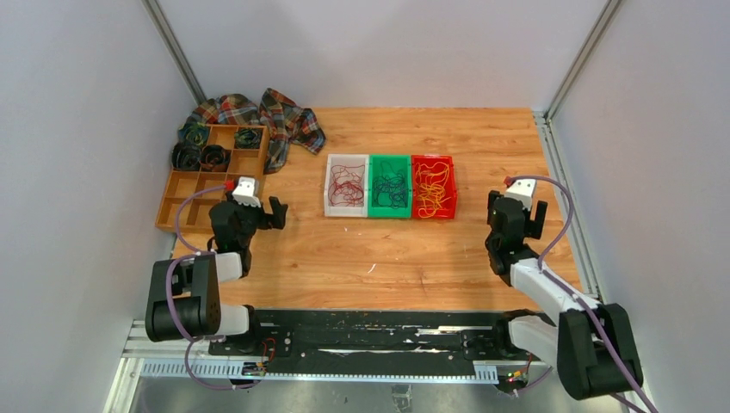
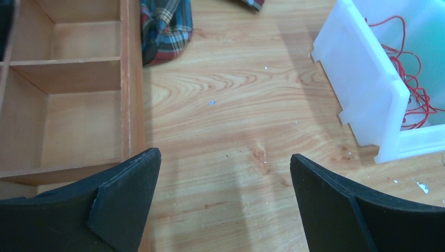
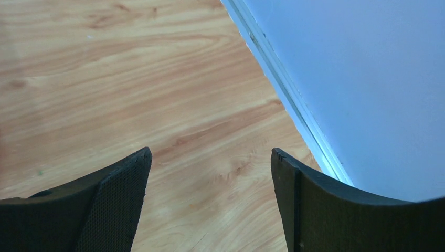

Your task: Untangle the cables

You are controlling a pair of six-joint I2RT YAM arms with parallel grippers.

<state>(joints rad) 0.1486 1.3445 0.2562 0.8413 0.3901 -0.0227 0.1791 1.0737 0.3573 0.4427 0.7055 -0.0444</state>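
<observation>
- At the centre of the top view, on the light wooden table (image 1: 405,258), three small plastic bins stand touching in a row that runs left to right: a white bin (image 1: 346,158), a green bin (image 1: 389,158) and a red bin (image 1: 433,159).
- Thin red cables (image 1: 346,188) lie looped in the white bin, thin dark cables (image 1: 390,188) in the green one and thin yellow-orange cables (image 1: 432,191) in the red one. Each heap looks loosely tangled, with no clear long axis.
- Left jaws stand wide apart and hold nothing, over bare wood to the left of the row. In the left wrist view the white bin fills the upper right, so the red cables lie ahead and to the right of them.
- Right jaws are likewise apart and empty, to the right of the row. The right wrist view shows only wood and the wall's edge, so they appear turned away from the bins.
- Judged by nearness, the left arm (image 1: 225,237) suits the white bin and the right arm (image 1: 534,280) the red bin. The green bin sits between them, about equally far from each.
</observation>
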